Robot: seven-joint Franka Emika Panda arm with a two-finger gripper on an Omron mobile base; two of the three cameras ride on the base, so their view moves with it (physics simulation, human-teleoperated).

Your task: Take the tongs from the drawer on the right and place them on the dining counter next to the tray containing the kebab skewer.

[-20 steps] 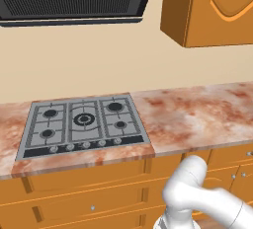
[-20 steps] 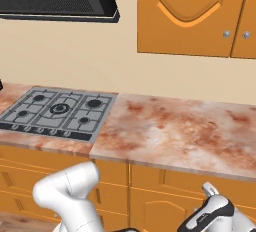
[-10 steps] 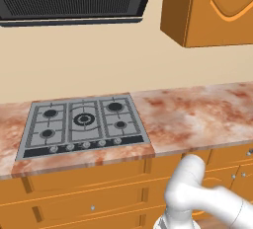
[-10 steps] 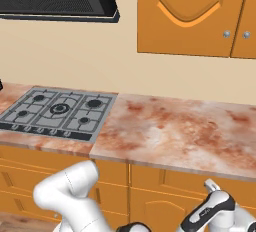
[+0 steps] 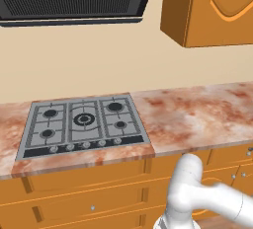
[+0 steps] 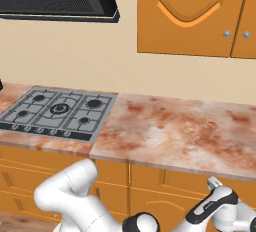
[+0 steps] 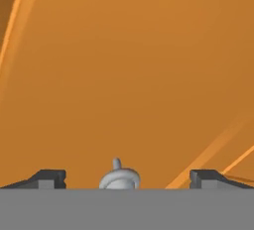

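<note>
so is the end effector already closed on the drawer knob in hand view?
No, the end effector is open, its fingertips standing wide on either side of the knob.

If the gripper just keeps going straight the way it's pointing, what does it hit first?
Most likely the small round silver knob on the orange-brown wooden drawer front. The open gripper faces that panel squarely, with the knob between its dark fingertips. How near is unclear.

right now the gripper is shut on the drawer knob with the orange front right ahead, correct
Not quite. In the hand view the gripper is open, its fingertips standing wide on either side of the knob, not closed on it. The orange drawer front is indeed right ahead.
</note>
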